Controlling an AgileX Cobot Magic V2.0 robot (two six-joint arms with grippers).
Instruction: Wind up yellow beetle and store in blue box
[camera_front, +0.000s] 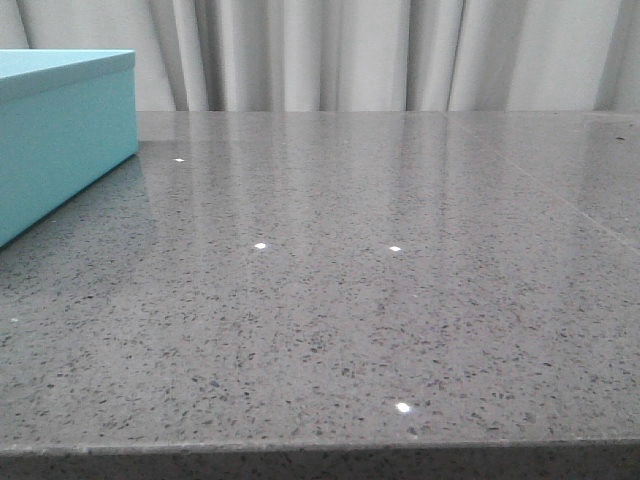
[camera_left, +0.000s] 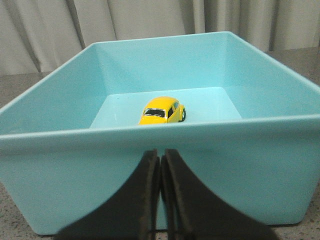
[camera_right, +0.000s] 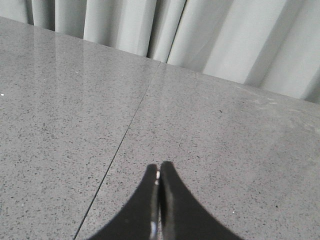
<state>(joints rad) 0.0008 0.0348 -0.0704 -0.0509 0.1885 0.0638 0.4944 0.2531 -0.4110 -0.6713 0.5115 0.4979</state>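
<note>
The yellow beetle sits on its wheels on the floor inside the open blue box, seen in the left wrist view. My left gripper is shut and empty, just outside the box's near wall, apart from the car. The blue box also shows at the far left of the front view; the car is hidden there. My right gripper is shut and empty above the bare grey table. Neither gripper shows in the front view.
The grey speckled stone table has a front edge close to the camera. A thin seam runs across the tabletop in the right wrist view. Pale curtains hang behind the table.
</note>
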